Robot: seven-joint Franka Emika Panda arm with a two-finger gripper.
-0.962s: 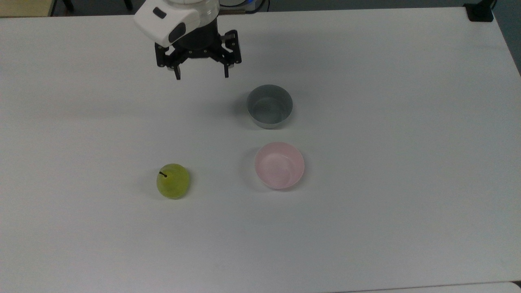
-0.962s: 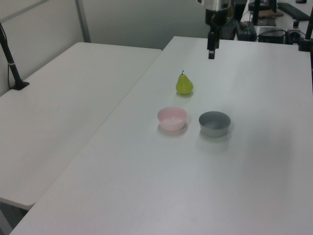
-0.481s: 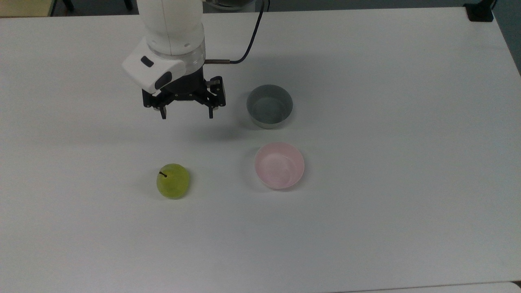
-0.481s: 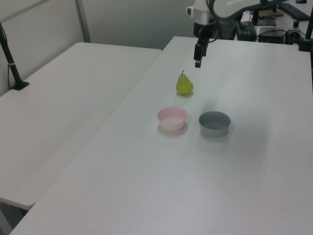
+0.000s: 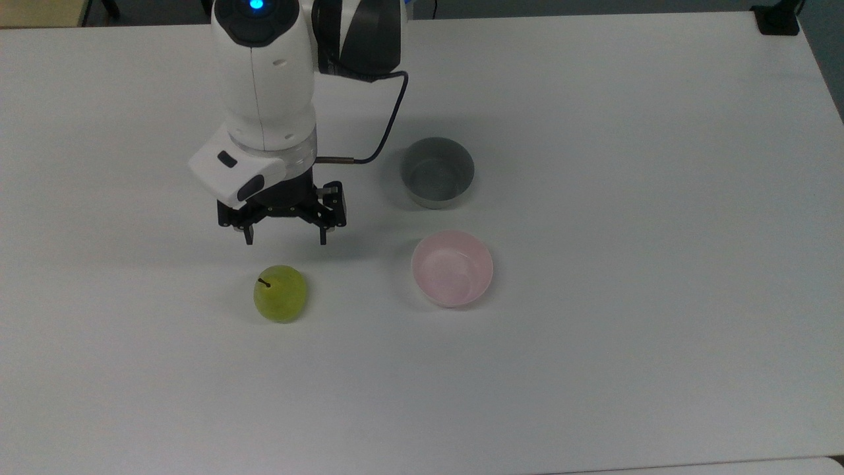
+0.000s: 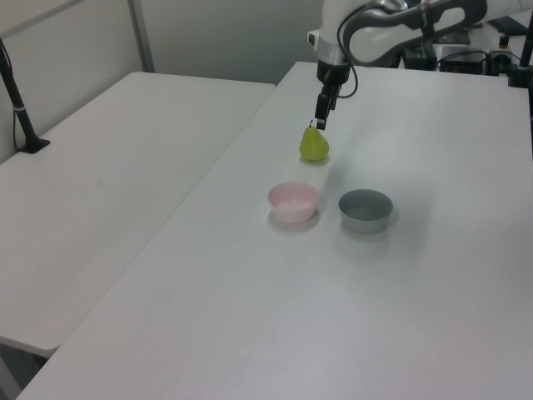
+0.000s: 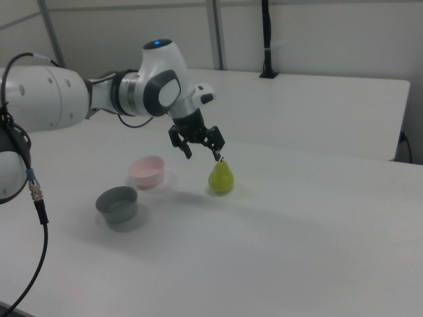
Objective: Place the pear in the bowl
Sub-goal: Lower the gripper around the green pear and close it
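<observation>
Now my claw point(image 5: 283, 237) hovers spread open near the upright pear point(image 5: 280, 293); I should centre over it, then descend below its narrow neck.

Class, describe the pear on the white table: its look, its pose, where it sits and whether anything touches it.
The pear is yellow-green and smooth-looking, with a wide rounded base, a narrower top and a short dark stem. It stands upright on the white table, apart from the pink bowl to the top view's right. The open gripper is near it but not holding it; only the table touches it.
</observation>
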